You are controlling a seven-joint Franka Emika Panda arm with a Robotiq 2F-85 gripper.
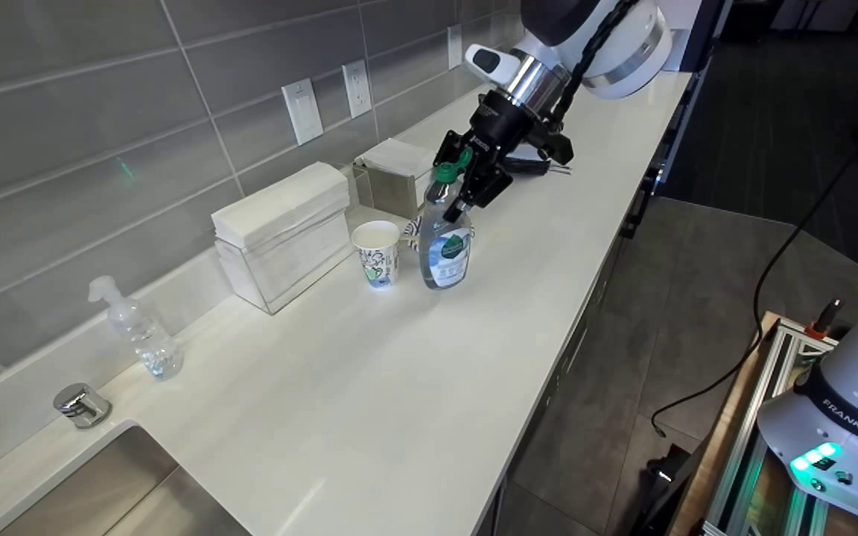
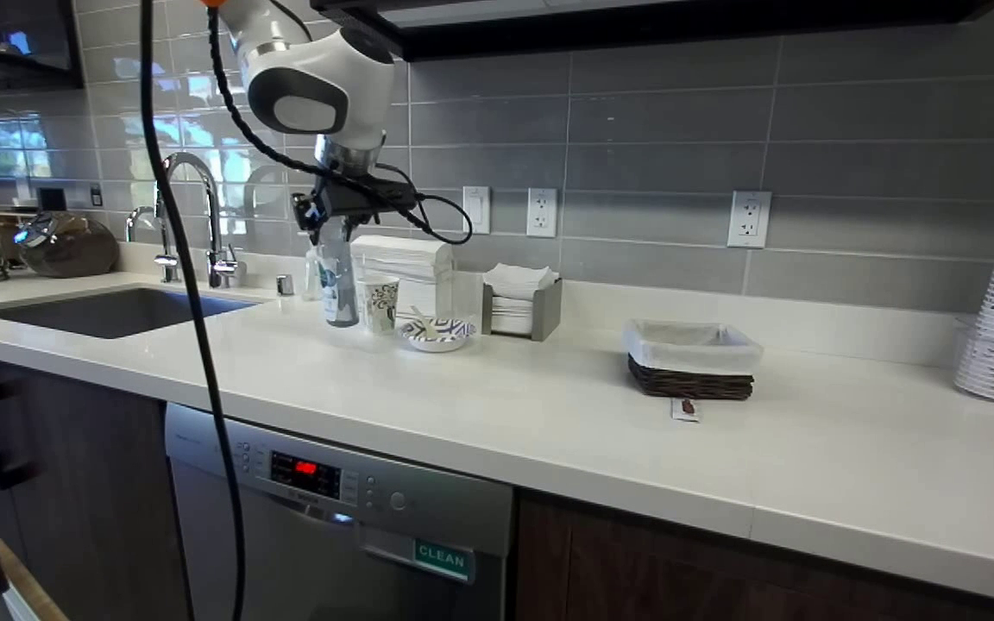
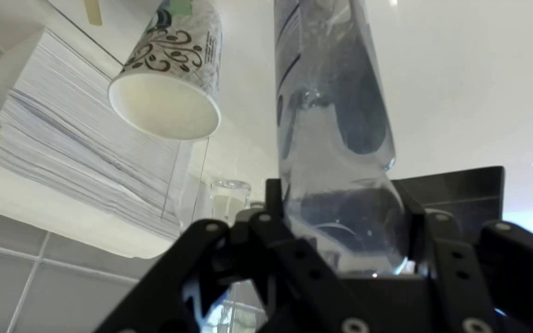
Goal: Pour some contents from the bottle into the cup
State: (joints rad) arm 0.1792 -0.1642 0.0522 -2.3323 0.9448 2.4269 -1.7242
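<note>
The clear bottle with the blue label point(image 1: 444, 257) stands about upright on the white counter; its green cap point(image 1: 446, 173) shows in the same exterior view. I cannot tell whether its base touches the counter. The bottle also shows in an exterior view point(image 2: 340, 285) and in the wrist view point(image 3: 329, 115), with clear liquid inside. My gripper point(image 3: 340, 203) has a finger against each side of the bottle's upper part, shut on it. The white patterned paper cup point(image 1: 378, 257) stands upright close beside the bottle, its open mouth visible in the wrist view point(image 3: 164, 104).
A napkin holder point(image 1: 280, 234) stands behind the cup against the wall, with a smaller napkin box point(image 2: 514, 310) beside it. A patterned bowl point(image 2: 438, 341) is close to the cup. A clear pump bottle point(image 1: 144, 335) and sink point(image 2: 117, 310) lie farther along. A basket point(image 2: 691, 366) is on the same counter.
</note>
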